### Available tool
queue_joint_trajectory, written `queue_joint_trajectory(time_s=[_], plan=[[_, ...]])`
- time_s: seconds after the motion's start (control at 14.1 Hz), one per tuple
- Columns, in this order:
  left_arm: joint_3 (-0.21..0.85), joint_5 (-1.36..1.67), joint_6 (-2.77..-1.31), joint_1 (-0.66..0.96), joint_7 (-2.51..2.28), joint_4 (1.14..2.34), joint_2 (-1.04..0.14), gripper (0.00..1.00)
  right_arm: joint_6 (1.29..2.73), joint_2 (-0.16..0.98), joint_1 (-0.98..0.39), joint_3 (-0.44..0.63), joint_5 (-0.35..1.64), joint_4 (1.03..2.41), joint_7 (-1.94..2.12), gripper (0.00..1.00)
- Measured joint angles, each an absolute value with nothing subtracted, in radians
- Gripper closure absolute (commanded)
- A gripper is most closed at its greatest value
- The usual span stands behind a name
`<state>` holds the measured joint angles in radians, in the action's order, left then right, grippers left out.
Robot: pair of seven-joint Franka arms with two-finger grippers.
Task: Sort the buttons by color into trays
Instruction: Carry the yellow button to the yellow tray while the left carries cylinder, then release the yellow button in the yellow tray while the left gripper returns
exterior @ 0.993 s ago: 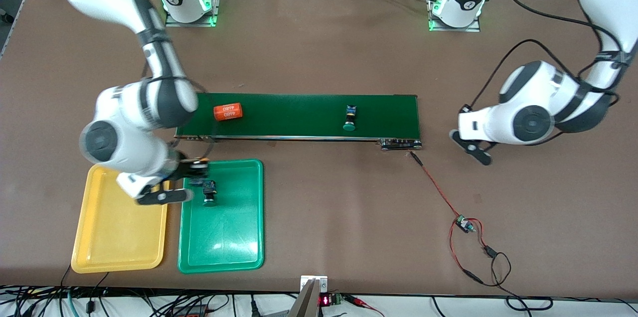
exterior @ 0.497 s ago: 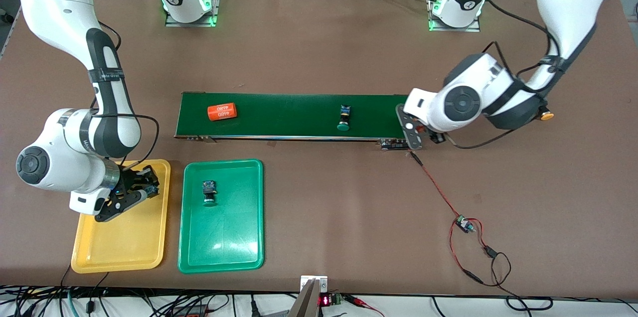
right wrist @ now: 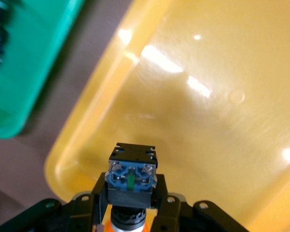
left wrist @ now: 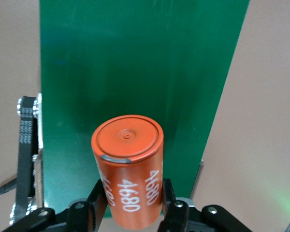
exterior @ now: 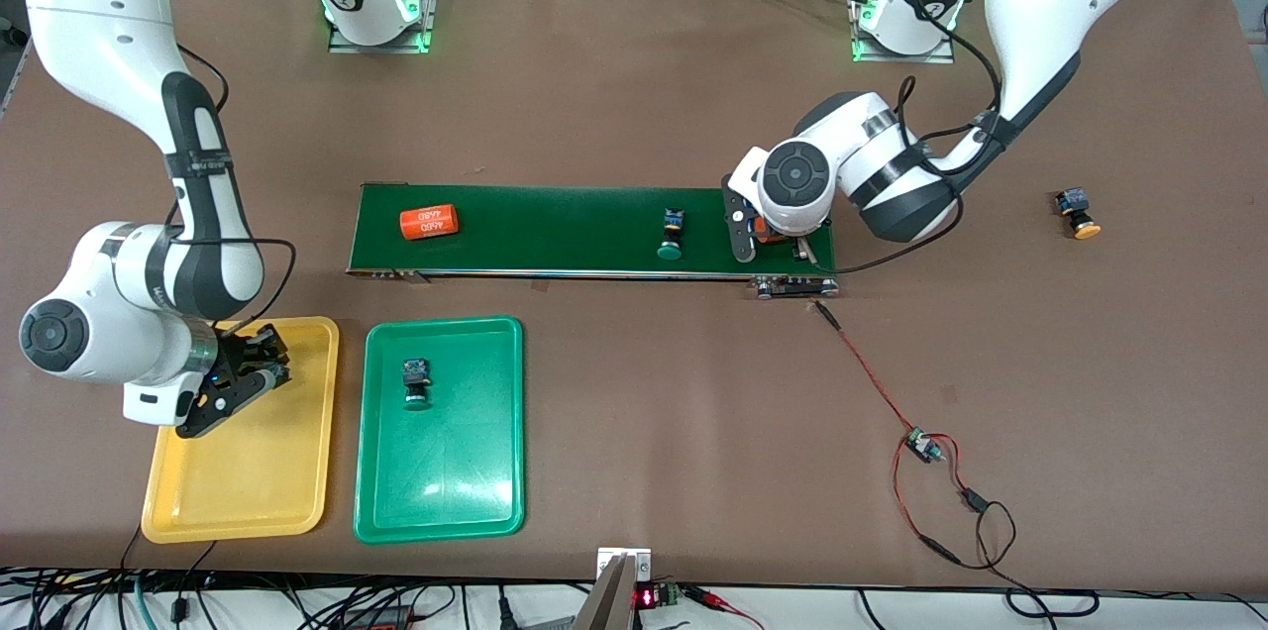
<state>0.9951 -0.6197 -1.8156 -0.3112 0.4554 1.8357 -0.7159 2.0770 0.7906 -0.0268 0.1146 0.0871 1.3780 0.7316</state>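
Note:
My right gripper (exterior: pixel 260 367) hangs low over the yellow tray (exterior: pixel 248 481), shut on a button (right wrist: pixel 132 176) whose black-and-blue body shows between the fingers (right wrist: pixel 99 195), with an orange cap underneath. A green-capped button (exterior: pixel 414 382) lies in the green tray (exterior: pixel 446 481). Another green one (exterior: pixel 673 238) lies on the dark-green belt (exterior: pixel 555 229). A yellow-orange button (exterior: pixel 1078 214) sits on the bare table toward the left arm's end. My left gripper (exterior: pixel 768 239) is over the belt's end nearest the left arm, shut on an orange "4680" cylinder (left wrist: pixel 130 169).
A second orange "4680" cylinder (exterior: pixel 428 222) lies on the belt near the right arm's end. A red and black wire with a small board (exterior: pixel 921 447) trails across the table from the belt's end toward the front camera.
My right gripper moved with its button from the green tray's edge to over the yellow tray. The left arm swung in to the belt's end. The belt's cylinder and green button drifted toward the right arm's end.

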Motion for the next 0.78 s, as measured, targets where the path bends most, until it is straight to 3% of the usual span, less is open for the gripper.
queue_joint_trajectory(time_s=[0.43, 0.5, 0.57, 0.64, 0.71, 0.78], plan=[[0.994, -0.622, -1.774, -0.305, 0.412, 1.825, -0.705, 0.0, 2.186, 0.836, -0.001, 0.114, 0.083, 1.377, 0.794, 1.0], [0.998, -0.622, -1.751, -0.306, 0.381, 1.819, -0.692, 0.0, 2.193, 0.84, 0.0, 0.114, 0.083, 1.377, 0.804, 0.94], [1.002, -0.622, -1.727, -0.307, 0.339, 1.811, -0.673, 0.0, 2.198, 0.844, 0.0, 0.113, 0.083, 1.377, 0.807, 0.8], [1.006, -0.622, -1.705, -0.31, 0.288, 1.8, -0.652, 0.0, 2.204, 0.848, 0.0, 0.11, 0.083, 1.377, 0.807, 0.44], [1.007, -0.621, -1.684, -0.317, 0.235, 1.786, -0.634, 0.0, 2.21, 0.85, 0.0, 0.107, 0.083, 1.377, 0.807, 0.0], [1.007, -0.613, -1.661, -0.331, 0.173, 1.771, -0.62, 0.0, 2.212, 0.85, 0.0, 0.104, 0.083, 1.377, 0.806, 0.0]])
